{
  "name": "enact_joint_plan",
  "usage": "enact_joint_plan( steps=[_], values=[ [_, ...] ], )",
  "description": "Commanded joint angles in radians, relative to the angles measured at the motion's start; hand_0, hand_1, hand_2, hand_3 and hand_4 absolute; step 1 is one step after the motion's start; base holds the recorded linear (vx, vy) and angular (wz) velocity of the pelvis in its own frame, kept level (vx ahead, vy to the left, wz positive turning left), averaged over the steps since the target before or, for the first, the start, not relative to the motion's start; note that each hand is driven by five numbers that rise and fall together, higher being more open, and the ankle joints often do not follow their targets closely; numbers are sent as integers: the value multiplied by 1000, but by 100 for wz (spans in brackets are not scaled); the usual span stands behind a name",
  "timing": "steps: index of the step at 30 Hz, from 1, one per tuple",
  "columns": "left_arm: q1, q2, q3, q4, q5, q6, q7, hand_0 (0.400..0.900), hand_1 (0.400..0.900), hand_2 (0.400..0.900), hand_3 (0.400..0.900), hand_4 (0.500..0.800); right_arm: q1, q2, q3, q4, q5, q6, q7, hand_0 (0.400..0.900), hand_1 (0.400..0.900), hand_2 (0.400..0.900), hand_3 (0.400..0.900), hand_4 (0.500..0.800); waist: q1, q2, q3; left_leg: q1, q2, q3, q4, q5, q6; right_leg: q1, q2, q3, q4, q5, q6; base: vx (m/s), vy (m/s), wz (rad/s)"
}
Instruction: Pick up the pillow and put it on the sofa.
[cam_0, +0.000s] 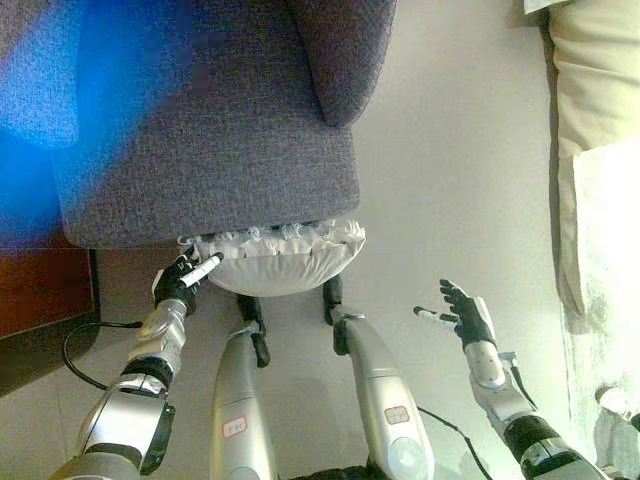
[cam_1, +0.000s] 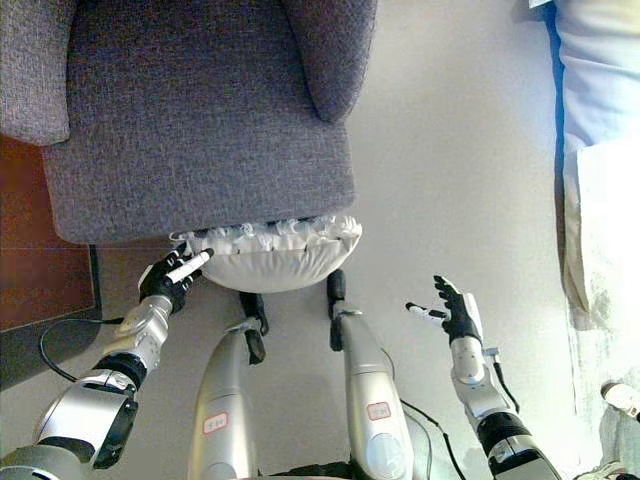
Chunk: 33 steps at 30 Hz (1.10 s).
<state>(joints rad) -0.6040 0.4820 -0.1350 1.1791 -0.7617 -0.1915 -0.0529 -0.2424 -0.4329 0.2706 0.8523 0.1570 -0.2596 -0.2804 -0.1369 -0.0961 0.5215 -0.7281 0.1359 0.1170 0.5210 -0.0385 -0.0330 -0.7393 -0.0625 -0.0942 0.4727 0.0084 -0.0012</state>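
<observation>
A white pillow with a ruffled edge (cam_0: 283, 254) lies on the floor against the front edge of the grey sofa (cam_0: 215, 130), partly tucked under the seat. My left hand (cam_0: 183, 280) is at the pillow's left end, with a white fingertip touching the ruffle. I cannot tell whether it grips the cloth. My right hand (cam_0: 462, 312) is open and empty, held over the floor to the right of the pillow, well apart from it.
A dark wooden surface (cam_0: 40, 300) lies at the left beside the sofa. A cream-coloured piece of furniture (cam_0: 600, 150) runs along the right edge. Pale floor (cam_0: 450, 180) lies between the sofa and it.
</observation>
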Motion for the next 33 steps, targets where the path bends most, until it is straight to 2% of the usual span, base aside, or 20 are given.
enact_joint_plan(
  steps=[1, 2, 3, 5, 10, 17, 29, 33],
  values=[
    [-48, 67, -21, -7, -17, -24, -38, 794, 794, 794, 794, 736, 59, -66, 12, -92, 57, -6, -48, 900, 900, 900, 900, 800, -16, -57, -2, -49, -24, -30, 33, -47, -10, -24, 8, -19, 15, -24, 44, -10, -33, 1],
    [-48, 65, -26, -17, -15, -22, -37, 643, 643, 643, 643, 646, 60, -66, 15, -101, 57, 0, -50, 900, 900, 900, 900, 800, -15, -59, -2, -51, -24, -32, 34, -49, -10, -26, 10, -19, 16, -25, 44, 0, 0, 0],
    [-50, 65, -28, -19, -15, -20, -37, 592, 592, 592, 592, 615, 60, -66, 15, -104, 57, 2, -50, 900, 900, 900, 900, 800, -15, -60, -2, -52, -24, -33, 35, -49, -10, -27, 10, -19, 18, -25, 44, -4, -33, 1],
    [-53, 59, -34, -25, -18, -23, -40, 400, 400, 400, 400, 500, 61, -64, 15, -106, 57, 0, -49, 900, 900, 900, 900, 800, -14, -64, -2, -55, -25, -36, 35, -49, -9, -27, 12, -21, 17, -23, 46, -2, -16, 0],
    [-58, 58, -39, -21, -17, -30, -45, 400, 400, 400, 400, 500, 62, -63, 17, -105, 59, -6, -48, 900, 900, 900, 900, 800, -14, -71, -2, -54, -26, -38, 34, -48, -10, -24, 15, -22, 13, -20, 47, 0, 0, 0],
    [-53, 62, -36, -23, -16, -15, -55, 400, 400, 400, 400, 500, 63, -56, 14, -99, 56, -11, -49, 900, 900, 900, 900, 800, -9, -73, -2, -43, -27, -39, 29, -50, -11, -10, 16, -24, 6, -21, 50, 0, 0, 0],
    [-60, 61, -36, -12, -16, -13, -77, 400, 400, 400, 400, 500, 48, -52, 11, -85, 53, -11, -54, 900, 900, 900, 900, 800, -9, -67, -2, -12, -31, -31, 5, -44, -14, 16, 17, -21, -12, -23, 54, 0, 0, 0],
    [-40, 58, -38, -34, 4, -17, -87, 400, 400, 400, 400, 500, 59, -54, 4, -99, 49, -7, -53, 900, 900, 900, 900, 800, -9, -60, -2, 12, -37, -25, -14, -42, -14, 36, 21, -17, -22, -28, 54, -8, 3, 0]
  ],
)
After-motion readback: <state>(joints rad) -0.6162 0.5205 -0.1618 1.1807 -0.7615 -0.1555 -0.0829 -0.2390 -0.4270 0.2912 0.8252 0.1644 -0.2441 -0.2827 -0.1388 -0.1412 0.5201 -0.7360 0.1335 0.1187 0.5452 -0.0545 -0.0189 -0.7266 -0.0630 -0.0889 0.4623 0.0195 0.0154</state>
